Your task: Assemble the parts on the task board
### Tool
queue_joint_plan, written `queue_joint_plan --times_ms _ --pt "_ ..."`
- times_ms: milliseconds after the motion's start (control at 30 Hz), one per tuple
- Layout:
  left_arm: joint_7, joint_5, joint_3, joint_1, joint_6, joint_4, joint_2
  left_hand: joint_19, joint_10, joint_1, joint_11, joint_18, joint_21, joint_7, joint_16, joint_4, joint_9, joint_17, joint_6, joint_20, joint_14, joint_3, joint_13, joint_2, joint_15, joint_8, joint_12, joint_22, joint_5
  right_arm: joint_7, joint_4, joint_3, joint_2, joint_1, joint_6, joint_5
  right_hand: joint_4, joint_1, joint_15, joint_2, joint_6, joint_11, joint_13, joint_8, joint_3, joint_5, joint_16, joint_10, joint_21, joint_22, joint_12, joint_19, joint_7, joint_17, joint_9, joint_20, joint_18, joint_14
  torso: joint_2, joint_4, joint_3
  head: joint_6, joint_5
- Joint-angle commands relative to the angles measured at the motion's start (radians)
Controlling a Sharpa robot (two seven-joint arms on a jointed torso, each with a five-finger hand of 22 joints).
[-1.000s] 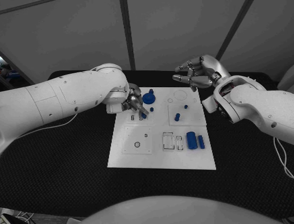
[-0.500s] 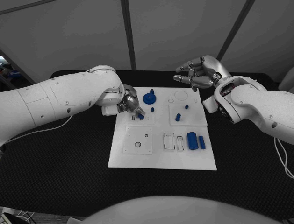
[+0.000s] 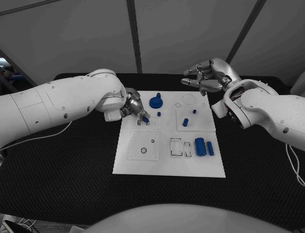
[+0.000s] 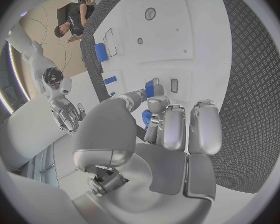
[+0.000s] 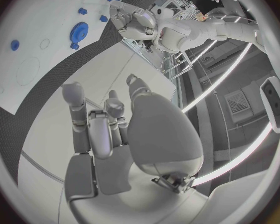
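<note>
The white task board (image 3: 168,162) lies in the middle of the black table. My left hand (image 3: 133,109) hovers over the board's back left part and pinches a small blue part (image 3: 145,119) between thumb and a finger; in the left wrist view that blue part (image 4: 149,88) sits close to a small slot (image 4: 174,85). A blue gear (image 3: 155,102) stands just right of the hand. My right hand (image 3: 205,77) hangs above the board's far right corner, fingers apart, holding nothing; in its own wrist view the right hand (image 5: 109,134) is likewise empty.
Small blue pegs (image 3: 184,122) stand on the board's right half. Two blue cylinders (image 3: 200,145) lie beside clear rectangular pockets (image 3: 174,146). A round hole (image 3: 143,150) marks the near left plate. A grey cable (image 3: 51,133) runs over the table at left.
My left hand has shifted slightly left and nearer with the blue part, away from the gear. The right hand has stayed in place.
</note>
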State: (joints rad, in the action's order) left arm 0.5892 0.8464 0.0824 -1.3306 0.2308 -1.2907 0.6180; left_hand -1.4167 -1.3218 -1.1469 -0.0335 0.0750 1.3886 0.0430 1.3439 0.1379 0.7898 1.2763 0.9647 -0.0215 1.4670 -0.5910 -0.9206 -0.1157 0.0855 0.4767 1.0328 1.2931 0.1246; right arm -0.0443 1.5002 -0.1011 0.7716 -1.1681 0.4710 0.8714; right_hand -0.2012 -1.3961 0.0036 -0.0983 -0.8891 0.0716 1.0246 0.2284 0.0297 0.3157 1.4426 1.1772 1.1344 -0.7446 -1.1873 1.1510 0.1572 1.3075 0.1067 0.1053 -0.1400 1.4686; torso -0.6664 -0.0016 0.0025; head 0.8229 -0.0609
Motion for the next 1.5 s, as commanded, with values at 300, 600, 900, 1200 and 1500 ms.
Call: queue_joint_plan --times_ms 300,600,900,1200,1500 --pt "-0.001 0.095 0.0 0.024 -0.159 -0.039 0.006 -0.009 -0.013 0.025 -0.003 -0.011 0.007 -0.005 -0.002 -0.17 0.014 0.002 0.0 0.0 0.036 -0.195 0.011 -0.009 0.006 0.014 -0.01 0.007 0.013 -0.002 0.0 -0.001 0.001 -0.002 -0.008 0.002 0.0 -0.002 -0.007 0.011 0.001 0.0 -0.001 0.005 -0.006 0.003 -0.003 -0.007 -0.002 0.001 0.005 -0.007 -0.001 0.036 -0.002 -0.001 -0.011 0.041 -0.001 -0.0004 0.0005 0.005 0.0" --pt "0.006 0.116 0.0 0.04 -0.168 -0.043 0.004 -0.011 -0.013 0.031 -0.004 -0.011 0.008 -0.006 -0.002 -0.173 0.018 0.002 0.0 0.001 0.036 -0.203 0.02 -0.012 0.007 0.018 -0.016 0.009 0.014 -0.002 0.0 -0.001 0.002 -0.002 -0.01 0.005 0.0 -0.002 -0.007 0.011 0.001 0.0 -0.001 0.005 -0.006 0.003 -0.003 -0.007 -0.002 0.001 0.005 -0.007 -0.001 0.036 -0.002 -0.001 -0.011 0.041 -0.001 -0.0032 0.0005 0.009 -0.001" --pt "0.015 0.127 0.0 0.042 -0.127 -0.049 0.007 -0.011 -0.013 0.039 -0.005 -0.012 0.008 -0.007 -0.002 -0.179 0.023 0.003 0.001 0.002 0.036 -0.217 0.033 -0.017 0.008 0.023 -0.026 0.011 0.018 -0.001 -0.002 -0.001 0.001 -0.001 -0.012 0.006 0.0 -0.002 -0.007 0.011 0.001 0.0 -0.001 0.005 -0.006 0.003 -0.003 -0.007 -0.002 0.001 0.005 -0.007 -0.001 0.036 -0.002 -0.001 -0.011 0.041 -0.001 -0.0011 -0.0005 0.011 -0.001" --pt "0.017 0.142 0.0 0.043 -0.101 -0.056 0.011 -0.013 -0.016 0.049 -0.007 -0.012 0.009 -0.009 -0.002 -0.186 0.031 0.003 0.004 0.003 0.036 -0.231 0.042 -0.024 0.009 0.03 -0.031 0.014 0.029 -0.002 -0.004 -0.001 -0.001 -0.001 -0.015 0.006 0.0 -0.001 -0.007 0.011 0.001 0.0 -0.002 0.006 -0.006 0.004 -0.004 -0.008 -0.004 0.003 0.006 -0.007 -0.001 0.035 -0.002 -0.001 -0.011 0.041 -0.001 -0.0018 -0.0006 0.013 -0.002" --pt "0.017 0.144 0.0 0.044 -0.098 -0.061 0.015 -0.015 -0.022 0.058 -0.009 -0.013 0.011 -0.011 -0.002 -0.192 0.037 0.003 0.007 0.004 0.036 -0.243 0.046 -0.031 0.011 0.036 -0.033 0.019 0.045 -0.002 -0.008 -0.001 -0.002 -0.001 -0.016 0.006 0.0 -0.001 -0.007 0.012 0.001 0.0 -0.003 0.006 -0.006 0.004 -0.004 -0.009 -0.005 0.005 0.006 -0.008 0.0 0.035 -0.002 -0.001 -0.011 0.041 -0.002 -0.002 -0.0005 0.013 -0.004"
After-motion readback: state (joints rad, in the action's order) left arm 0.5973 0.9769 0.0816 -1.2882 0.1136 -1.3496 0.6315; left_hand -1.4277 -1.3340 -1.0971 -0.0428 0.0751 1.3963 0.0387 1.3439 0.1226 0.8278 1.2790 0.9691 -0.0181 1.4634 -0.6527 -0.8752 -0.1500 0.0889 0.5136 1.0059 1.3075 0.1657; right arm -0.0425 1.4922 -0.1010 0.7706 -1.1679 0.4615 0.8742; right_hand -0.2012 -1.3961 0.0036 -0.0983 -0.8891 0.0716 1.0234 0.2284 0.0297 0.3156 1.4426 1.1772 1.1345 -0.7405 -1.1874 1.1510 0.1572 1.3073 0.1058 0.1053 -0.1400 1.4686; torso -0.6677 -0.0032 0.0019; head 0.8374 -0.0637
